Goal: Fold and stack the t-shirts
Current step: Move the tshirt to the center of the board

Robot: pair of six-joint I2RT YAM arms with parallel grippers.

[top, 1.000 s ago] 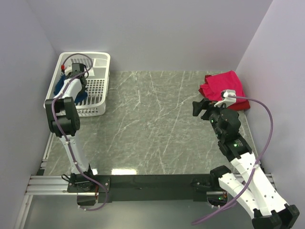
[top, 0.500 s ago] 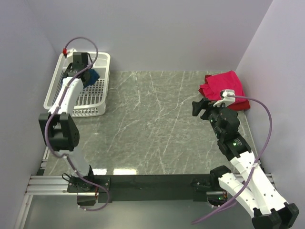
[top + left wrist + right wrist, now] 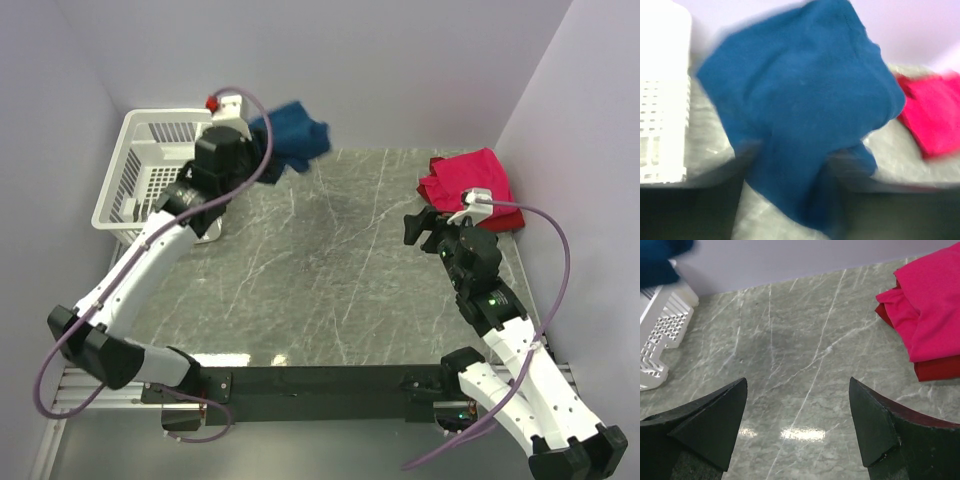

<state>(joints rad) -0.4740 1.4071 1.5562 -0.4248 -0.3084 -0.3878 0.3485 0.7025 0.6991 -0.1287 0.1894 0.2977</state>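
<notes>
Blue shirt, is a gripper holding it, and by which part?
Cannot tell: the blue shirt is airborne at the left gripper, but blur and cloth hide the fingers. The right gripper is open, empty.

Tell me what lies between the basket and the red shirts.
Bare table from basket to red shirts in the top view; the blue shirt is airborne.

White basket point(image 3: 140, 185) — far-left on marble table point(image 3: 330, 275).

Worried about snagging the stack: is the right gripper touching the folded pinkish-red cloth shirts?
Apart. The right wrist view shows bare marble table between the open right gripper and the folded pinkish-red cloth shirts.
</notes>
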